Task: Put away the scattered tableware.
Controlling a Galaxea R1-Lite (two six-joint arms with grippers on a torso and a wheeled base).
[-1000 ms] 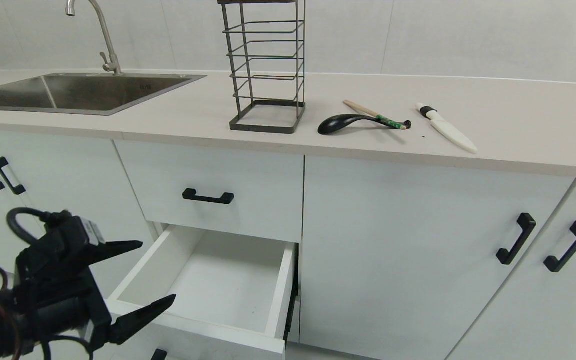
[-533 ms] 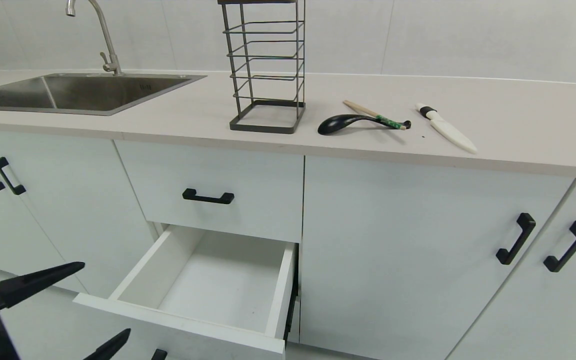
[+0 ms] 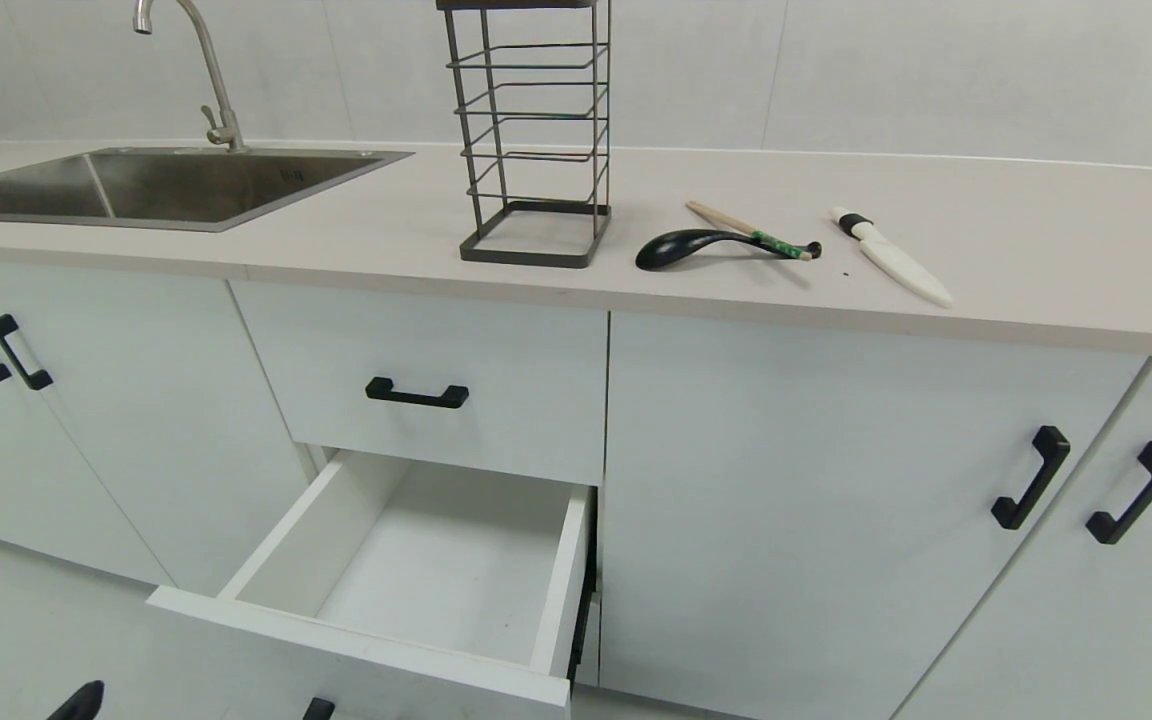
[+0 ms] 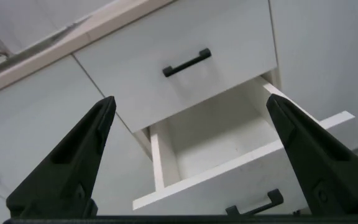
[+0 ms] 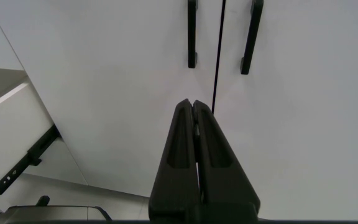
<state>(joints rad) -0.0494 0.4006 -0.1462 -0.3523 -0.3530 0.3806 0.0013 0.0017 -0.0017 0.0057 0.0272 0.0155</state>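
On the counter right of centre lie a black spoon (image 3: 681,247), a pair of wooden chopsticks (image 3: 748,230) resting across its handle, and a white knife (image 3: 893,257) with a black band. Below the counter, the lower drawer (image 3: 556,560) stands pulled out with a bare white floor. My left gripper (image 4: 191,109) is open, its fingers spread wide, low in front of that drawer (image 4: 241,180); one of its fingertips (image 3: 81,700) pokes in at the head view's bottom left. My right gripper (image 5: 192,106) is shut on nothing, facing the white cabinet doors.
A tall black wire rack (image 3: 534,130) stands on the counter left of the spoon. A steel sink (image 3: 166,185) with a tap is at the far left. The upper drawer's black handle (image 3: 416,393) is above the pulled-out one. Paired door handles (image 5: 192,31) are ahead of the right gripper.
My left gripper has moved up and to the left, leaving a single fingertip at the head view's bottom edge. The tableware and the drawer have not moved.
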